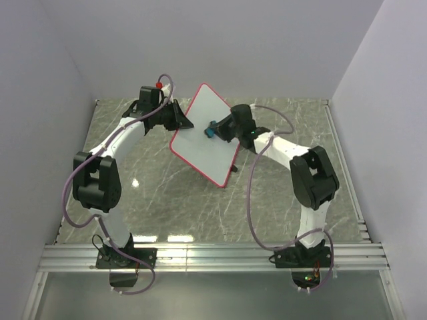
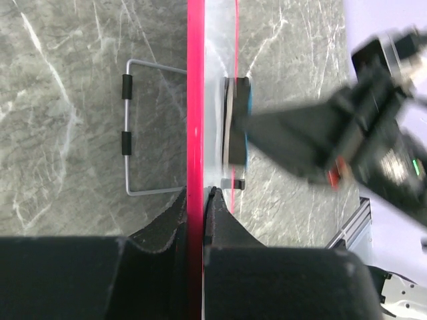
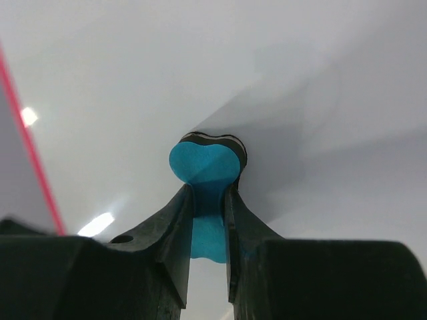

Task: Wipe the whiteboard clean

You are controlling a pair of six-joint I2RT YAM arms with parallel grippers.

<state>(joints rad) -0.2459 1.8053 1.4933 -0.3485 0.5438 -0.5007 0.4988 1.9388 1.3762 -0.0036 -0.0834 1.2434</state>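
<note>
1. Red-pink rim frames the whiteboard (image 1: 200, 143), which stands tilted above the grey marble bench (image 1: 160, 193) at the centre of the top view. Whether its lower corner touches the bench cannot be told.
2. The left fingers (image 1: 184, 123) are clamped on the board's left rim. In the left wrist view the rim runs edge-on, pinched between them.
3. The right fingers (image 1: 217, 129) are closed on a small blue eraser (image 3: 203, 163), squeezing its middle narrow.
4. The eraser's face presses against the white surface, near the board's middle.
5. A wire stand (image 2: 133, 127) with two black sleeves shows left of the rim in the left wrist view.
</note>
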